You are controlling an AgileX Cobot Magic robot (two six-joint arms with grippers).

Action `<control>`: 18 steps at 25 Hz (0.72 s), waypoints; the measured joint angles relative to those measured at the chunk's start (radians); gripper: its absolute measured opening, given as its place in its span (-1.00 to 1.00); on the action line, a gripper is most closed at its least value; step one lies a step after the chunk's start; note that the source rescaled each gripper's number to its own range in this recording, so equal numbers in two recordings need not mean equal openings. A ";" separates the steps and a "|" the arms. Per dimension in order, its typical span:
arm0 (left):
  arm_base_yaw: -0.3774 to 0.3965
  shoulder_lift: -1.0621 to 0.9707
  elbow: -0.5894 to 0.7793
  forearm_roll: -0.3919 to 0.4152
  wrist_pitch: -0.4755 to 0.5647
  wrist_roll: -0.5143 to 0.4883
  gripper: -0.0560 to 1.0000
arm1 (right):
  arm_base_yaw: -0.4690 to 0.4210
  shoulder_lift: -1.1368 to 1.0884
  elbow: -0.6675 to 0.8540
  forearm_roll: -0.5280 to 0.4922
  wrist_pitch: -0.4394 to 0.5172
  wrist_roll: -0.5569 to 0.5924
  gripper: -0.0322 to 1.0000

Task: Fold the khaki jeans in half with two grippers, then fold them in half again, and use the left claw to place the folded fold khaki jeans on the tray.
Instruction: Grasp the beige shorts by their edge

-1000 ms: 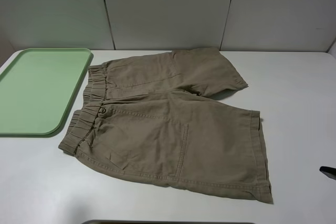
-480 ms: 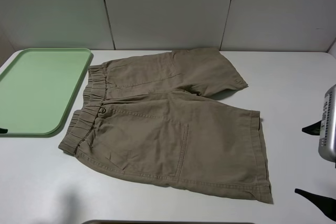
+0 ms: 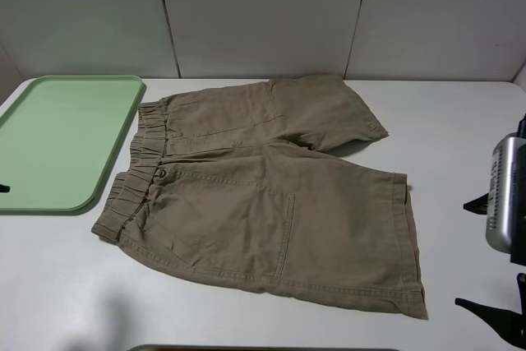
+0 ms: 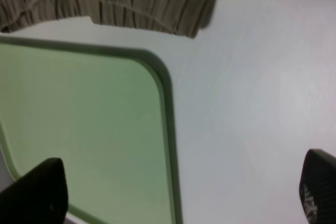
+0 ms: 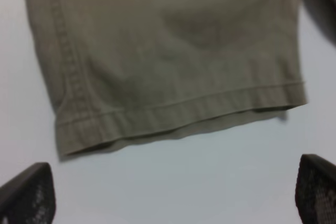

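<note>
A: What's the setting?
B: A white table (image 3: 460,121) backed by pale grey wall panels (image 3: 255,14), with a mint-green tray (image 3: 57,137) at its left end
A: And the khaki jeans (image 3: 263,195)?
B: Spread flat mid-table just beside the tray, long axis left to right, gathered waistband toward the tray, leg hems to the right; knee-length, button up, unfolded
A: The tools?
B: Left tool (image 4: 177,190) gapes wide above the tray's corner, holding nothing; right tool (image 5: 173,190) equally wide, empty, facing the near leg's hem
</note>
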 joint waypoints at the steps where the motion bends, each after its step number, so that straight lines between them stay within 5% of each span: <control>1: 0.000 0.048 -0.009 0.002 0.004 0.016 0.81 | 0.000 0.027 -0.001 -0.008 0.004 0.000 1.00; 12: 0.000 0.427 -0.034 0.029 -0.084 0.073 0.79 | 0.000 0.208 -0.012 -0.087 -0.005 0.011 1.00; 18: 0.000 0.526 -0.035 0.043 -0.197 0.069 0.79 | 0.000 0.230 -0.011 -0.066 -0.114 0.049 1.00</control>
